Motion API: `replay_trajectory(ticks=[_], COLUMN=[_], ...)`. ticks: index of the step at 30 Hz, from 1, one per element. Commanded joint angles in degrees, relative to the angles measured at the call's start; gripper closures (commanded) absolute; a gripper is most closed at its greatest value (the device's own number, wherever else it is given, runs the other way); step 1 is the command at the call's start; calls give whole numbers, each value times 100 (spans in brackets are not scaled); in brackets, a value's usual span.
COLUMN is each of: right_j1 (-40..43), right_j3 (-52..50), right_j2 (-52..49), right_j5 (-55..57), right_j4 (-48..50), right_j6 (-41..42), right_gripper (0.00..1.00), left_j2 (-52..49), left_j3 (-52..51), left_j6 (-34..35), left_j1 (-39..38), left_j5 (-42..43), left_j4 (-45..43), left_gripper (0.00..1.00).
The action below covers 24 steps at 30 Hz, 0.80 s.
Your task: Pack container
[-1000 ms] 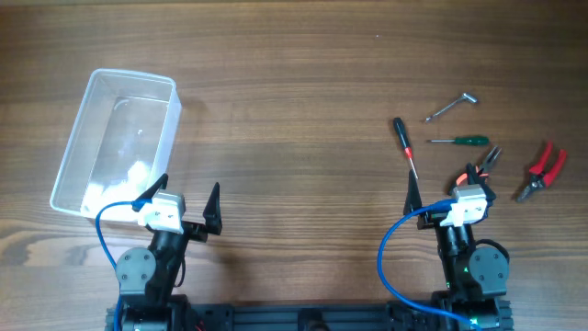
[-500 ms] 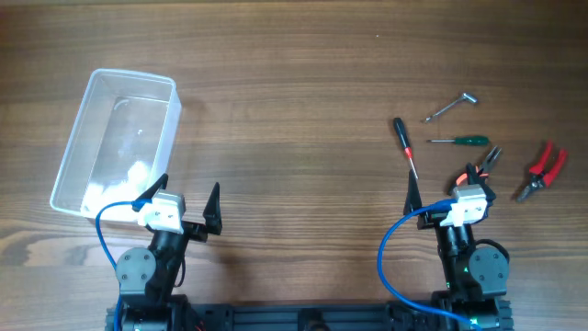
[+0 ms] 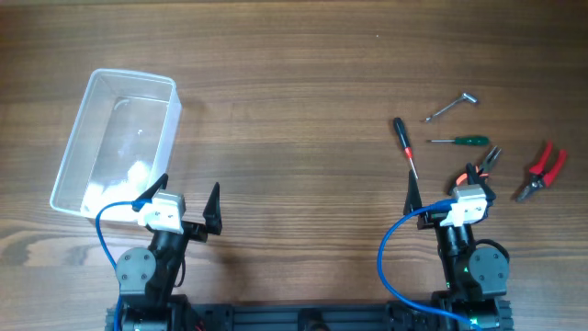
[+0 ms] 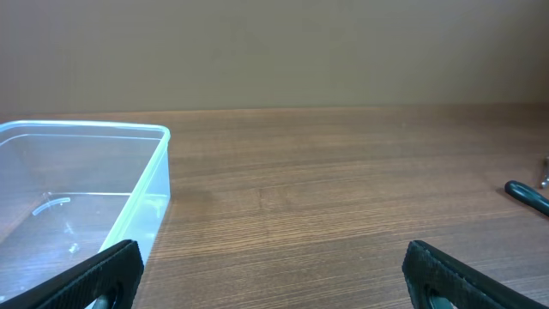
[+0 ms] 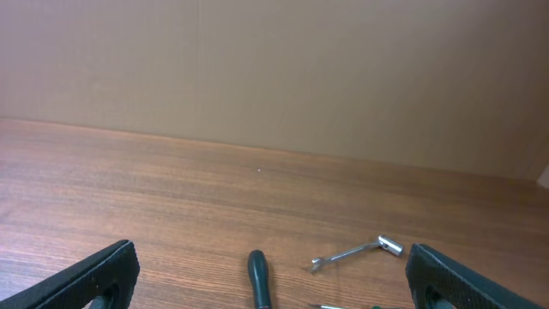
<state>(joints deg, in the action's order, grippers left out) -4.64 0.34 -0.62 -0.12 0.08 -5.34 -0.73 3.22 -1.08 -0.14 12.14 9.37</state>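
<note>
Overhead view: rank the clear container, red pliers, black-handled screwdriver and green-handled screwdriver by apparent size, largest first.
1. container, by far the largest.
2. red pliers, bulkier than either screwdriver.
3. black-handled screwdriver and green-handled screwdriver: similar length, so no firm order; the green one looks thinner.

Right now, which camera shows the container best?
Overhead: nearly the whole container is in frame, rim included. Left wrist catches only one end, cropped by the frame's left and bottom edges. Right wrist doesn't show it.
</note>
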Motion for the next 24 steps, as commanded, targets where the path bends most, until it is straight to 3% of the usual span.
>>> replay_trajectory(ticks=[1, 20, 24], right_j1=[-22, -22, -22], right_j3=[-2, -2, 70], right_j2=[-17, -17, -17], right_j5=[74, -22, -269], right_j4=[35, 59, -37], right_j6=[94, 114, 1606], right_gripper=[0, 0, 0], left_j2=[24, 0, -28], left_j3=[-39, -39, 212], left_j6=[-107, -90, 1624], left_j1=[26, 26, 26], left_j5=[131, 125, -413], left_j4=[-20, -33, 37], left_gripper=[0, 0, 0])
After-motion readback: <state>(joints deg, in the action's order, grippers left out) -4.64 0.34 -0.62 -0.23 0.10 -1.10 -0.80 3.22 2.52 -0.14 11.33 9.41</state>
